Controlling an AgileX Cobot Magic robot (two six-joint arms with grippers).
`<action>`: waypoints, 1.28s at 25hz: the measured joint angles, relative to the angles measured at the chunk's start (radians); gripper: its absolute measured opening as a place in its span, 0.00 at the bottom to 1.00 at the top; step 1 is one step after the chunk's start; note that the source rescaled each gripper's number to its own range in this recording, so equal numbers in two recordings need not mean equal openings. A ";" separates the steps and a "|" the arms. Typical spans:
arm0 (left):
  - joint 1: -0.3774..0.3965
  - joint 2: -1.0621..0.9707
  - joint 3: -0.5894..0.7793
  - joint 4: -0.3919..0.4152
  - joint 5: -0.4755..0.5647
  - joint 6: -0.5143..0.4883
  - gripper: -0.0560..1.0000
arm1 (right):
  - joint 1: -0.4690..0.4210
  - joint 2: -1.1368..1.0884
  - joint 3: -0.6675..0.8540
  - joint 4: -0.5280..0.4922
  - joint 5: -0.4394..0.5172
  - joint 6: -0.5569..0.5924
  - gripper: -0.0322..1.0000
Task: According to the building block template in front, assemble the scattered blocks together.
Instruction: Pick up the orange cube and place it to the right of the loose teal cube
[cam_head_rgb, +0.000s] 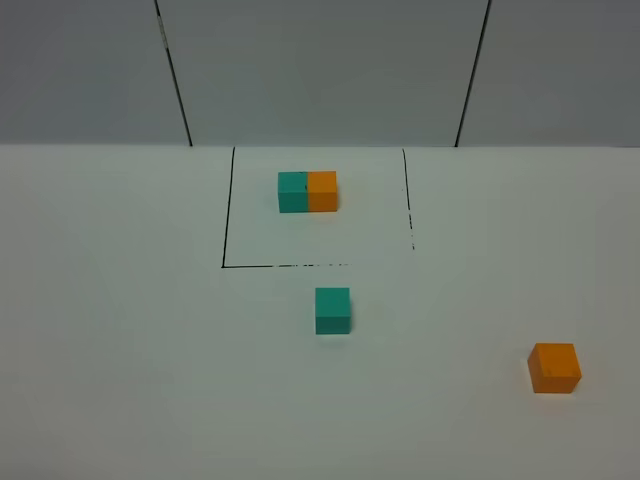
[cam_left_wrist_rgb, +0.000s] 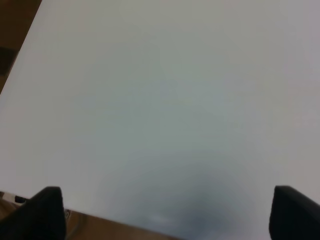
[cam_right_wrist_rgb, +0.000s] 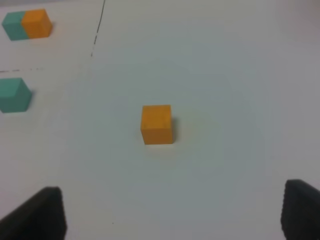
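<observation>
The building block template (cam_head_rgb: 308, 191) is a teal cube joined to an orange cube, teal on the left, inside a black-lined rectangle at the back. The loose teal cube (cam_head_rgb: 333, 310) sits just in front of that rectangle. The loose orange cube (cam_head_rgb: 554, 367) sits at the front right. Neither gripper shows in the exterior high view. My right gripper (cam_right_wrist_rgb: 172, 215) is open and empty, with the orange cube (cam_right_wrist_rgb: 157, 124) ahead of it, the teal cube (cam_right_wrist_rgb: 14, 94) and the template (cam_right_wrist_rgb: 27, 24) farther off. My left gripper (cam_left_wrist_rgb: 170, 215) is open and empty over bare white table.
A thin black rectangle outline (cam_head_rgb: 228, 210) marks the template's area on the white table (cam_head_rgb: 120, 330). A grey panelled wall (cam_head_rgb: 320, 70) stands behind. The left wrist view shows the table's edge (cam_left_wrist_rgb: 20, 50) with brown floor beyond.
</observation>
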 joint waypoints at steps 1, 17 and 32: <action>0.000 -0.034 0.011 -0.001 0.008 -0.008 0.73 | 0.000 0.000 0.000 0.000 0.000 0.000 0.73; 0.000 -0.345 0.105 -0.336 -0.031 0.284 0.71 | 0.000 0.000 0.000 0.000 0.000 0.000 0.73; 0.000 -0.345 0.137 -0.308 -0.096 0.281 0.70 | 0.000 0.000 0.000 0.000 0.000 0.000 0.73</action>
